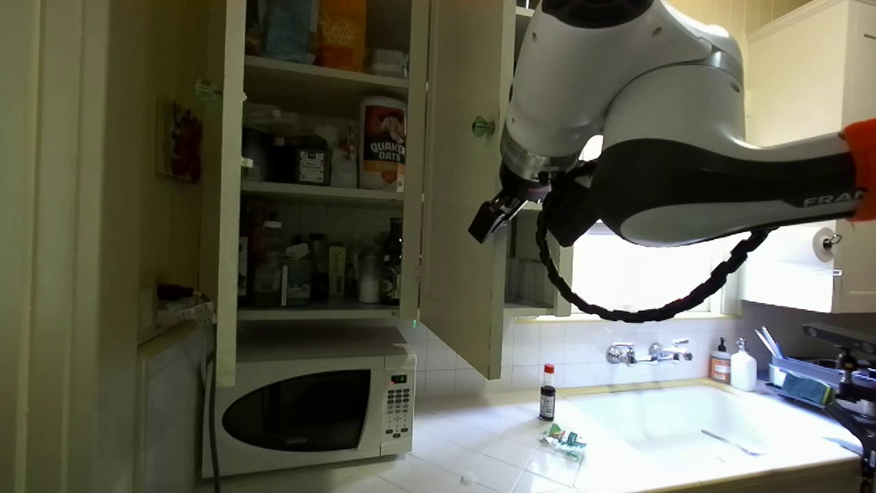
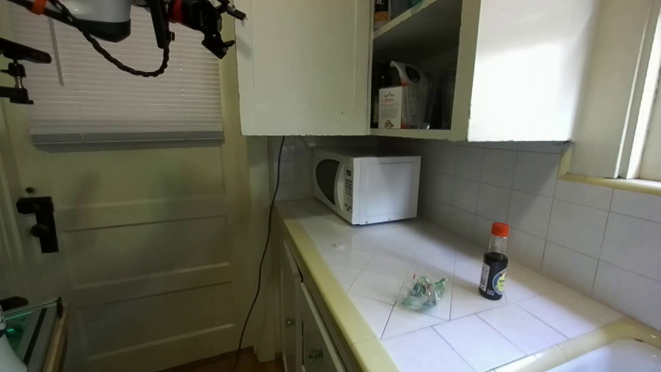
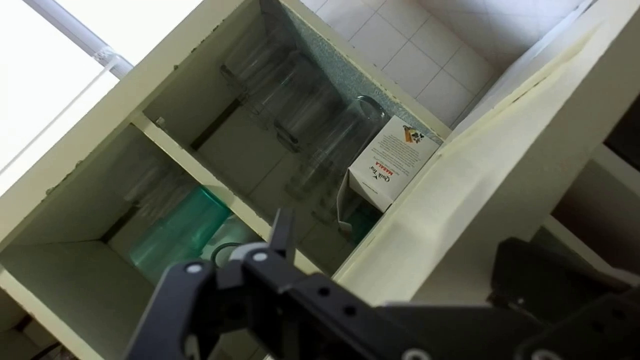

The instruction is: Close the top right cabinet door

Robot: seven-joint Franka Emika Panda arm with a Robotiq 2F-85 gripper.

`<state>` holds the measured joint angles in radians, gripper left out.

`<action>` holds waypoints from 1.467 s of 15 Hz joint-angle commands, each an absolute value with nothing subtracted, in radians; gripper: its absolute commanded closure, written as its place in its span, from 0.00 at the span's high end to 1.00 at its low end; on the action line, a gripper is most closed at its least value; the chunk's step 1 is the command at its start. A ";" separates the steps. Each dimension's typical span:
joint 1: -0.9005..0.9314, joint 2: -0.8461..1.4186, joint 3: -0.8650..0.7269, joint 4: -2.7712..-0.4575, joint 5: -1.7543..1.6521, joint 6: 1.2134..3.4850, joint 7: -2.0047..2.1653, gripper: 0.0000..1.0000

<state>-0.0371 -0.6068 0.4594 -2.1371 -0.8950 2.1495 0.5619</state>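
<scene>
The top right cabinet door (image 1: 455, 205), a tall cream-white panel with a small green knob (image 1: 483, 127), stands swung open. It also shows in an exterior view (image 2: 304, 67). My gripper (image 1: 494, 218) is at the door's free edge; one finger shows on the knob side and the other is hidden. In an exterior view the gripper (image 2: 231, 31) is at that same edge. In the wrist view the open gripper (image 3: 400, 245) has one finger on each side of the door (image 3: 480, 185), with gaps visible. I cannot tell whether a finger touches it.
Another door (image 1: 220, 205) stands open at the stocked shelves (image 1: 321, 188). The microwave (image 1: 308, 404) sits below. A side cabinet holds glasses and a tea box (image 3: 392, 155). A red-capped bottle (image 2: 494, 268) and a wrapper (image 2: 424, 293) lie near the sink (image 1: 671, 418).
</scene>
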 commanded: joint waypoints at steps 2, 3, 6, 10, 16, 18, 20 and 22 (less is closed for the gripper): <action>0.026 -0.618 0.474 -2.138 -0.966 2.092 0.593 1.00; 0.059 -0.626 0.458 -2.146 -0.951 2.099 0.562 1.00; 0.119 -0.660 0.432 -2.166 -0.940 2.118 0.533 1.00; 0.107 -0.655 0.440 -2.158 -1.016 2.144 0.591 1.00; 0.127 -0.536 0.436 -2.107 -1.065 2.110 0.477 1.00; 0.128 -0.501 0.446 -2.088 -1.097 2.080 0.434 1.00; 0.133 -0.475 0.459 -2.073 -1.136 2.053 0.405 1.00; 0.154 -0.455 0.465 -2.068 -1.167 2.031 0.394 1.00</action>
<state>0.1216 -0.5135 0.4601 -2.0999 -1.1110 2.0833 0.4332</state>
